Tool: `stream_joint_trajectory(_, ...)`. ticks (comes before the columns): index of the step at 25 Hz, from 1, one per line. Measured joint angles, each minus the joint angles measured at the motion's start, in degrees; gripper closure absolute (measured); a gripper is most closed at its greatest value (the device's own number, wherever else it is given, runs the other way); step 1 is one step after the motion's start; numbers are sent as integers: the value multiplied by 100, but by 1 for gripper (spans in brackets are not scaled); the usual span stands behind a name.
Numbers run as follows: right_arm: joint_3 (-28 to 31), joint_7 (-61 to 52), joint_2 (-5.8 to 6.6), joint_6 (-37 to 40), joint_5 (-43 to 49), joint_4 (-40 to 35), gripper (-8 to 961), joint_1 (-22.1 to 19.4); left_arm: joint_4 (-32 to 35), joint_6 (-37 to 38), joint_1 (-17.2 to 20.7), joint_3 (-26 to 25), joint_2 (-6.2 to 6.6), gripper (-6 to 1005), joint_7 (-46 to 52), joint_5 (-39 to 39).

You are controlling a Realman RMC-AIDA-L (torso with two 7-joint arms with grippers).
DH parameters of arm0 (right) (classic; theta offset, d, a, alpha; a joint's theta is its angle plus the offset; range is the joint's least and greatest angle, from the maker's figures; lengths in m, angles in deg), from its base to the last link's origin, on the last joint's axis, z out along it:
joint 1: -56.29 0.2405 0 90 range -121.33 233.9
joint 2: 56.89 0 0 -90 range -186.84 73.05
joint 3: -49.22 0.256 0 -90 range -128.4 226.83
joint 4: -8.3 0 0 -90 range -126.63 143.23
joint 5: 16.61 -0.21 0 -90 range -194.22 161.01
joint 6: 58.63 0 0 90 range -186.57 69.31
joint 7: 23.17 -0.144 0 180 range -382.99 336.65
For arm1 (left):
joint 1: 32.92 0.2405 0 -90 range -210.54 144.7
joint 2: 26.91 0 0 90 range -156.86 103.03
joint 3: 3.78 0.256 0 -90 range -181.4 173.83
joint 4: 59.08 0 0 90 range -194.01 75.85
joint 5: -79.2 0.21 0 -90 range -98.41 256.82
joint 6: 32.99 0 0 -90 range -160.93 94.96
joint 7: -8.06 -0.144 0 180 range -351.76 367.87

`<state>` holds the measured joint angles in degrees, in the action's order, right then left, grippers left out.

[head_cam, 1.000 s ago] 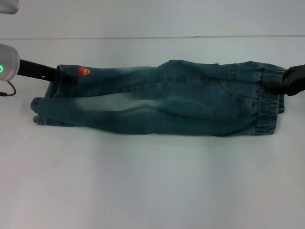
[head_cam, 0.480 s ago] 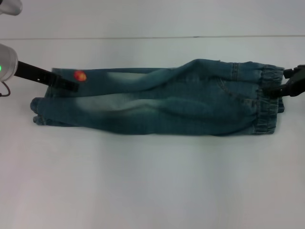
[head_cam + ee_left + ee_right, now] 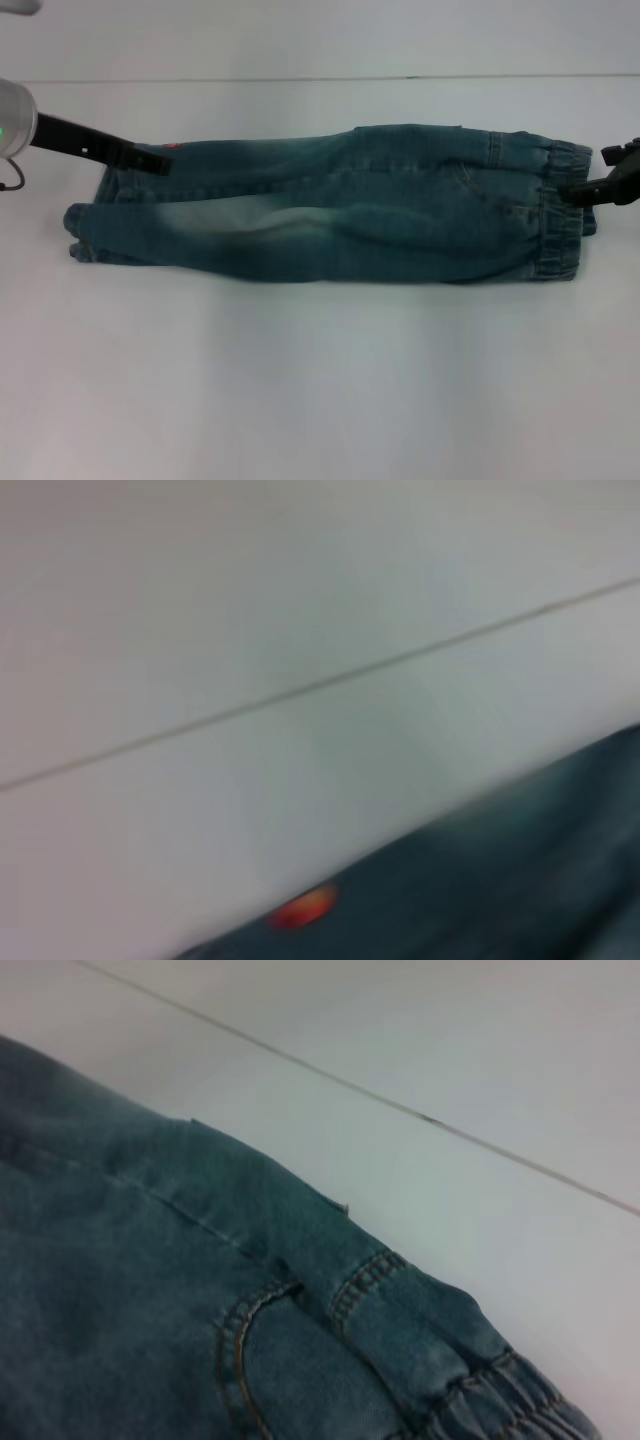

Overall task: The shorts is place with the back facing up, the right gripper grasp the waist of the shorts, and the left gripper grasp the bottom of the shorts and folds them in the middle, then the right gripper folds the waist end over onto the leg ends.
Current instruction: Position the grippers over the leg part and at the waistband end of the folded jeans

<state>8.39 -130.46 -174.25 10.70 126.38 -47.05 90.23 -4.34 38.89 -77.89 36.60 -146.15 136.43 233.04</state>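
The blue denim shorts lie folded lengthwise across the white table. The waist end is at the right and the leg ends at the left. My left gripper, a black claw on a silver wrist, hovers above the far leg hem and is open. Just beyond it is the orange patch on the denim, which also shows in the left wrist view. My right gripper is at the gathered waistband and is open. The right wrist view shows the waistband and a pocket seam.
Behind the shorts a thin seam line runs across the table. Bare white tabletop spreads in front of the shorts toward the near edge.
The upper layer's raised hump is still there. The left gripper has opened wider, and the orange patch has slid almost out of sight just beyond it.
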Motion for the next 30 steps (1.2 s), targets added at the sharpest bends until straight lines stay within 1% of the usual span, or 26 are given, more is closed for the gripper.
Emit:
stream_joint_trajectory(4, 23, 182, 9, 95, -501, -40, 34, -290, 198, 553, 331, -39, 31, 63, -711, -1233)
stream_joint_trajectory(8, 290, 895, 17, 311, -1625, 13, 33, -832, 44, 1123, 728, -47, 47, 65, -1589, -2388)
stream_joint_trajectory(10, 539, 1449, 4, 492, -2292, 160, 33, -1131, -106, 1496, 877, -48, 50, 65, -2063, -2801)
stream_joint_trajectory(13, 853, 2154, -7, 805, -2983, 530, 33, -1463, -303, 2049, 1022, -47, 49, 66, -2610, -3203)
stream_joint_trajectory(14, 961, 2428, -8, 904, -3176, 729, 33, -1556, -341, 2142, 1060, -43, 46, 66, -2699, -3267)
stream_joint_trajectory(15, 1108, 2924, -17, 992, -3367, 1115, 33, -1677, -359, 2197, 1088, -34, 36, 66, -2746, -3294)
stream_joint_trajectory(16, 1108, 2924, -17, 992, -3367, 1115, 34, -1677, -367, 2227, 1110, -21, 24, 66, -2771, -3299)
stream_joint_trajectory(17, 1172, 3183, -34, 974, -3412, 1299, 34, -1724, -374, 2231, 1122, -1, 12, 66, -2775, -3290)
stream_joint_trajectory(20, 1344, 3941, -169, 746, -3425, 1802, 35, -1769, -426, 2239, 1134, 106, -4, 67, -2779, -3270)
stream_joint_trajectory(22, 1414, 4361, -219, 587, -3435, 2183, 36, -1734, -440, 2255, 1135, 164, -14, 67, -2779, -3270)
stream_joint_trajectory(24, 1442, 4613, -211, 407, -3453, 2533, 37, -1663, -442, 2275, 1136, 174, -23, 67, -2777, -3270)
stream_joint_trajectory(26, 1457, 4751, -200, 262, -3464, 2712, 34, -1617, -447, 2266, 1137, 176, -24, 67, -2760, -3270)
stream_joint_trajectory(30, 1467, 4934, -214, 150, -3472, 2846, 30, -1579, -453, 2244, 1139, 179, -24, 66, -2722, -3266)
